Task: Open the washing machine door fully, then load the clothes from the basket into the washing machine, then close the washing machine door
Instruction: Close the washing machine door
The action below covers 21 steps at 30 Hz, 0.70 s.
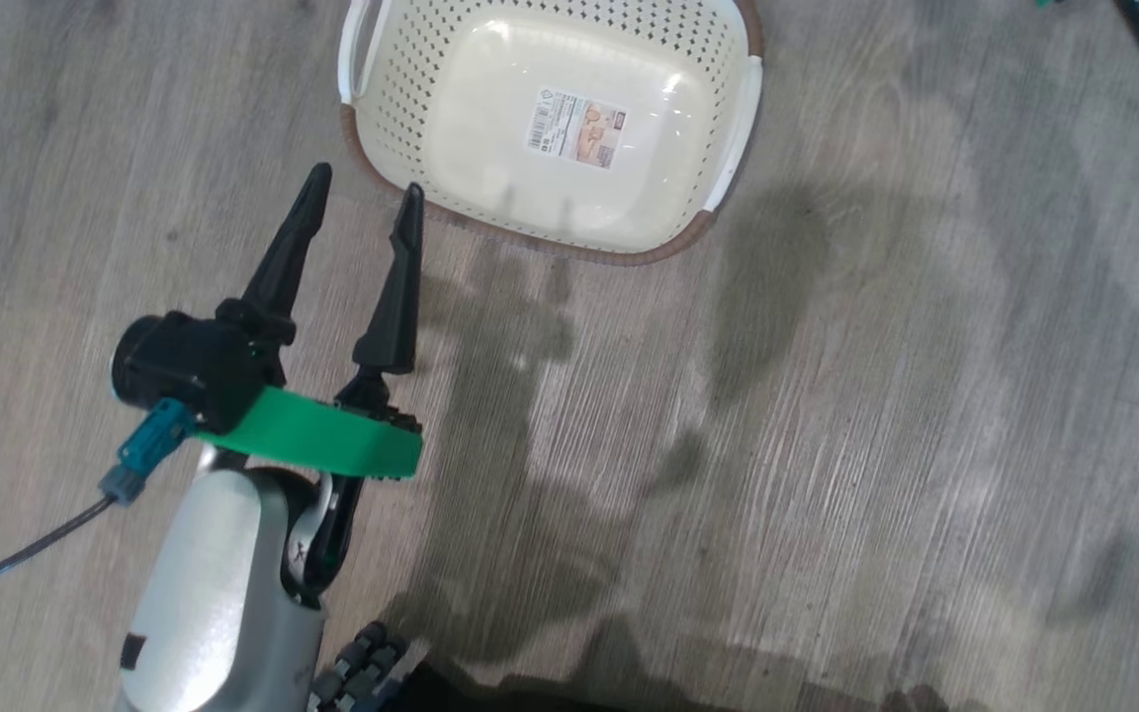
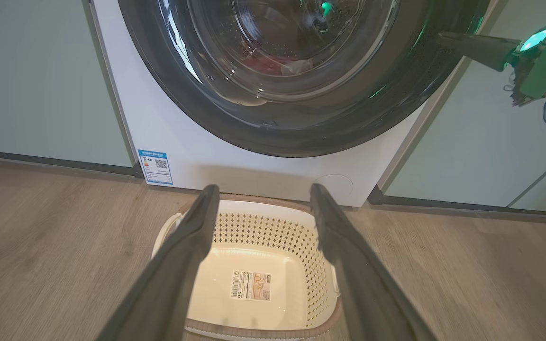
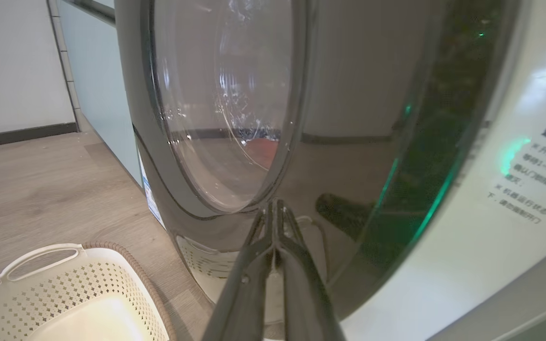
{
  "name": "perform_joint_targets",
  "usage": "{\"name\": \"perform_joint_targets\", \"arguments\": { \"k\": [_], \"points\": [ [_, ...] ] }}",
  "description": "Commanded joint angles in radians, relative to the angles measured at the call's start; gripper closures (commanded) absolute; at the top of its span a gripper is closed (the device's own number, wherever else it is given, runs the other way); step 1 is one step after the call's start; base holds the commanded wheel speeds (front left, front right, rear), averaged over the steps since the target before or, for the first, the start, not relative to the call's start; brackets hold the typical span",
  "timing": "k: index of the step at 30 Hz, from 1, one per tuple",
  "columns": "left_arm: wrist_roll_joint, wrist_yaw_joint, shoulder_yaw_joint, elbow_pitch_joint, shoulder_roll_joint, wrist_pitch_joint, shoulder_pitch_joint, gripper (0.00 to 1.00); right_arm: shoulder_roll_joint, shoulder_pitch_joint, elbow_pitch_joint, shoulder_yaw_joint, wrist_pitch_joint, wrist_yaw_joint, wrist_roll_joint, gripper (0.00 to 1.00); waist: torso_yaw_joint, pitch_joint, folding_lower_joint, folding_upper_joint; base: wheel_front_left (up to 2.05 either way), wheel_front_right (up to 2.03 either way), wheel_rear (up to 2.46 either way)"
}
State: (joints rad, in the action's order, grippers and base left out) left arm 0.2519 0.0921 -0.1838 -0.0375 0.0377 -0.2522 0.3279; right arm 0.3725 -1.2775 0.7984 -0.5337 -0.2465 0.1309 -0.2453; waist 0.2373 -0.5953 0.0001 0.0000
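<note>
The right gripper [image 3: 277, 204], fingers pressed together on nothing, sets its tips against the glossy rim of the washing machine door [image 3: 358, 156], seemingly to push it home. Beyond its glass lie the red clothes [image 2: 268, 64]. The left gripper [image 1: 365, 183] hangs spread and unloaded, clear of the work, the empty basket [image 1: 401, 119] just past its tips.
</note>
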Motion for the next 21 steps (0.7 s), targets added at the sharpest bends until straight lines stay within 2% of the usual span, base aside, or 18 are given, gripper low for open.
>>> {"name": "perform_joint_targets", "arguments": {
  "k": [1,10,21],
  "points": [
    [0.005,-0.007,0.027,0.034,0.013,-0.010,0.007,0.00,-0.027,-0.030,-0.008,0.010,0.001,0.000,0.007,1.00,0.005,-0.002,-0.0001,0.0000,0.00,0.00,0.00],
    [0.012,-0.012,0.015,0.035,0.013,-0.010,0.004,0.00,-0.044,-0.150,0.162,0.099,-0.006,0.000,0.069,1.00,0.024,-0.010,-0.0001,0.0000,0.00,0.00,0.00],
    [0.019,-0.017,0.011,0.039,0.013,-0.010,0.018,0.00,-0.068,-0.291,0.303,0.268,-0.011,0.000,0.198,1.00,0.038,-0.032,-0.0001,0.0000,0.00,0.00,0.00]
  ]
}}
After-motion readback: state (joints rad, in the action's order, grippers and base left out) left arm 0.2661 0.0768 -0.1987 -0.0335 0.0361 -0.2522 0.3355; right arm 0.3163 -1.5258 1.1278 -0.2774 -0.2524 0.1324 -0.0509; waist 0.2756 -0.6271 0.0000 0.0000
